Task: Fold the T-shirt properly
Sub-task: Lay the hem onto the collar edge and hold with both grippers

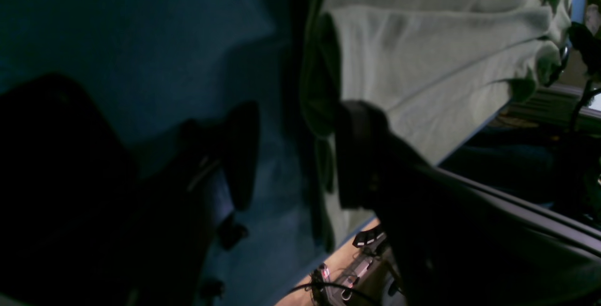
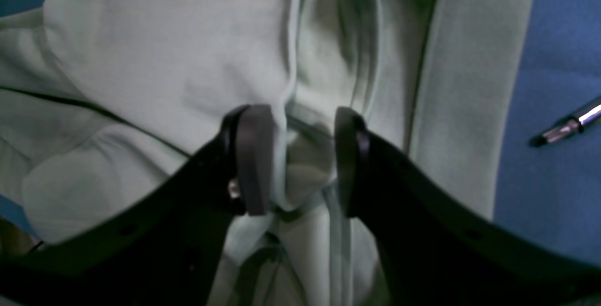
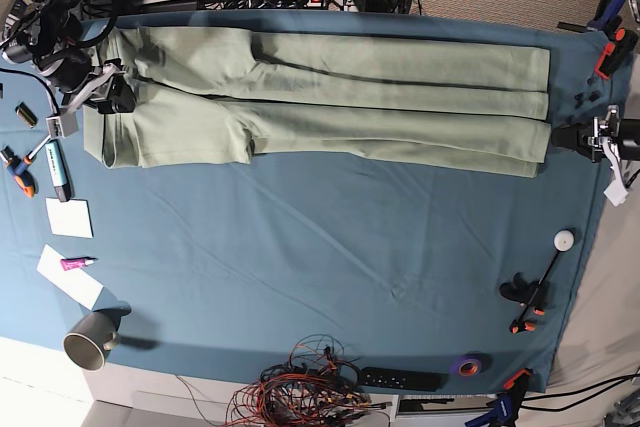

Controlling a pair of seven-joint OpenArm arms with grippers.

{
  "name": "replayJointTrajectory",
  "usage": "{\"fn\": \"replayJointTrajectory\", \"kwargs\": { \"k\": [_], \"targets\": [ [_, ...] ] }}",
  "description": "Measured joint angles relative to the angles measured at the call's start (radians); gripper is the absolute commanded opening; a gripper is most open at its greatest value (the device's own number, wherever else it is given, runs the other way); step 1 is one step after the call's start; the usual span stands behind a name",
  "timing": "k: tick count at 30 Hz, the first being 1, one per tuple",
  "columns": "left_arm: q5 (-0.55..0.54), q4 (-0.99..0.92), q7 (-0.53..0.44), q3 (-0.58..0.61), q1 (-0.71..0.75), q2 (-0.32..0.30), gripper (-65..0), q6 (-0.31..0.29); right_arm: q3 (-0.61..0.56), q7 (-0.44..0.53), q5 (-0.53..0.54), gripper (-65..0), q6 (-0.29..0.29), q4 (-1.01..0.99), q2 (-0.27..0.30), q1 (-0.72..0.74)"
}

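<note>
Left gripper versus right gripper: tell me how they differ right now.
The left gripper sits at the T-shirt's narrow folded end; the right gripper is over its collar end. The right gripper's jaws straddle a ridge of cloth; the left gripper's stand partly off the cloth. Both are open, gripping nothing.

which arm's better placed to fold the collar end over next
Right, probably. The right gripper hangs open directly over the collar end of the T-shirt; the left gripper, also open, sits at the far hem end.

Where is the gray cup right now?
In the base view the gray cup sits at the bottom left corner of the teal table cloth, just below a white paper with a pink marker, far from the T-shirt.
</note>
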Motion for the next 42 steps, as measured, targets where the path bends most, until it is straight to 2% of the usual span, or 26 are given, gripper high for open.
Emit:
{"fn": "replayJointTrajectory", "kwargs": {
  "k": [10,16,23,32,37,42],
  "targets": [
    [-0.021,0.028,-0.008,0.0,0.062,-0.003,-37.7,0.0,0.0,0.003,0.007,-42.2,0.0,0.0,-0.019,0.002],
    [-0.032,0.089,-0.011,-0.002,0.099,-0.003,-29.3,0.0,0.0,0.003,0.008,-42.2,0.0,0.0,-0.019,0.002],
    [-0.032,0.126,-0.015,-0.002,0.119,0.001,-29.3,-0.001,0.0,0.003,0.007,-42.3,0.0,0.0,-0.019,0.002],
    [-0.068,0.13,-0.027,-0.005,0.116,0.084,-29.4,-0.008,0.0,0.003,0.007,-42.2,0.0,0.0,-0.019,0.002],
    [-0.072,0.13,-0.027,-0.006,0.116,0.089,-29.8,-0.008,0.0,0.003,0.007,-42.3,0.0,0.0,-0.019,0.002],
    [-0.07,0.13,-0.035,-0.006,0.12,0.086,-34.7,-0.008,0.0,0.003,0.007,-42.2,0.0,0.0,-0.019,0.002]
  ]
}}
